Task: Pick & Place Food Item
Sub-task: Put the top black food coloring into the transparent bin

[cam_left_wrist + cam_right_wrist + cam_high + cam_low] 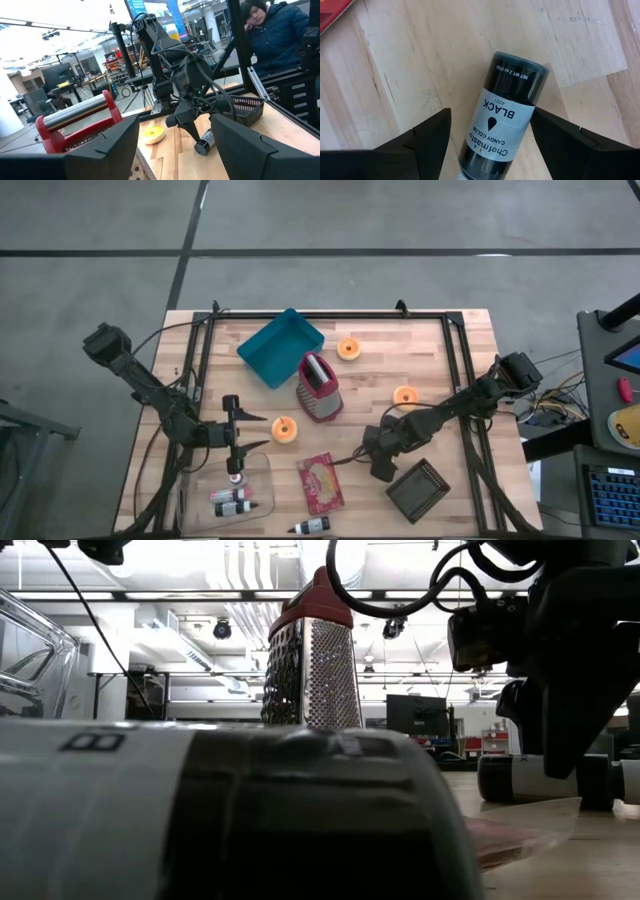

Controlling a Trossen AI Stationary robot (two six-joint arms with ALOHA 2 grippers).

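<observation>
A small black bottle (502, 120) with a white label reading BLACK lies on its side on the wooden table (440, 350). My right gripper (490, 145) points steeply down over it, open, one finger on either side of the bottle's body. The left wrist view shows the bottle (205, 142) just beneath that gripper (184, 124). The high view has the gripper (382, 470) near the table's front, hiding the bottle. My left gripper (262, 431) hangs open and level at the front left, beside an orange ring (284, 429), with nothing between its fingers.
A red-handled grater (320, 387) stands mid-table, with a teal bin (280, 345) behind it. Two more orange rings (348, 348) (405, 395) lie further back. A red packet (322, 482), a black basket (418, 490), a clear tray of bottles (240, 485) and a loose bottle (310, 527) crowd the front. A person (272, 30) sits beyond the table.
</observation>
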